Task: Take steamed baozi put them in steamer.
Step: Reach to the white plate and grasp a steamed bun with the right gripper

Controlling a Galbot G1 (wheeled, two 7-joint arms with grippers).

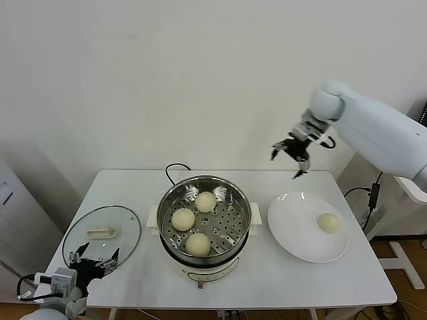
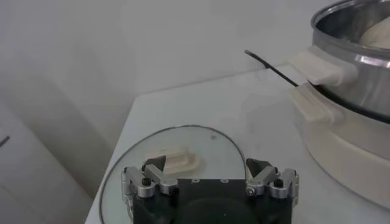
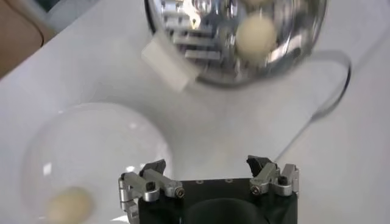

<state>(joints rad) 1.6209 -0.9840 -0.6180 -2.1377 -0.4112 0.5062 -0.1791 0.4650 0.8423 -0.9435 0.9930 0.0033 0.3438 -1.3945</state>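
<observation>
The steel steamer (image 1: pixel 235 197) stands mid-table on its white base and holds three cream-white baozi, among them one at the front (image 1: pixel 198 244). A fourth baozi (image 1: pixel 329 223) lies on the white plate (image 1: pixel 293 230) to the right. My right gripper (image 1: pixel 288 160) hangs open and empty high above the table's far edge, between steamer and plate. In the right wrist view the steamer (image 3: pixel 183 30) with a baozi (image 3: pixel 255 35) inside and the plate's baozi (image 3: pixel 68 204) both show below the open gripper (image 3: pixel 207 167). My left gripper (image 1: pixel 97 255) rests open at the front left, over the glass lid.
A round glass lid (image 1: pixel 120 220) with a white knob (image 1: pixel 101 233) lies flat at the table's left. A black power cord (image 1: pixel 175 167) runs behind the steamer. The steamer's white side handle (image 2: pixel 317 70) juts toward the lid. A wall stands close behind the table.
</observation>
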